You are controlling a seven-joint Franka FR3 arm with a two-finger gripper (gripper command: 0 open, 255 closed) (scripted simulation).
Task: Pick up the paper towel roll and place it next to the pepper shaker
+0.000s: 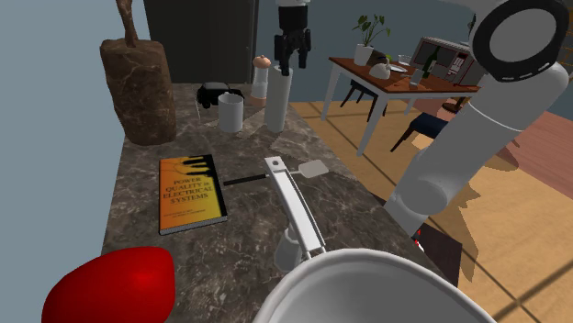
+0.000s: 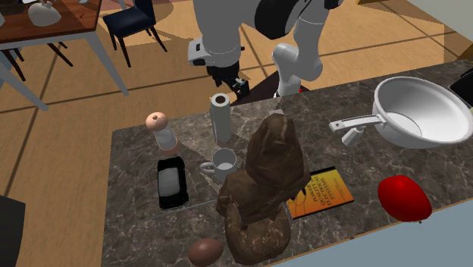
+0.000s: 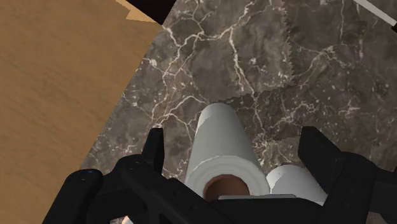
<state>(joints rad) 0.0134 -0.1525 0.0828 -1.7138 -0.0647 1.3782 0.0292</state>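
White paper towel roll (image 1: 277, 101), jaws apart

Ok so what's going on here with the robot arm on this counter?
The white Franka arm has its black claw right over the top of the upright paper towel roll on the marble counter. The fingers are open on either side of the roll and not touching it, so nothing is gripped or lifted yet. The roll stands close beside the pepper shaker, with a white mug nearby.
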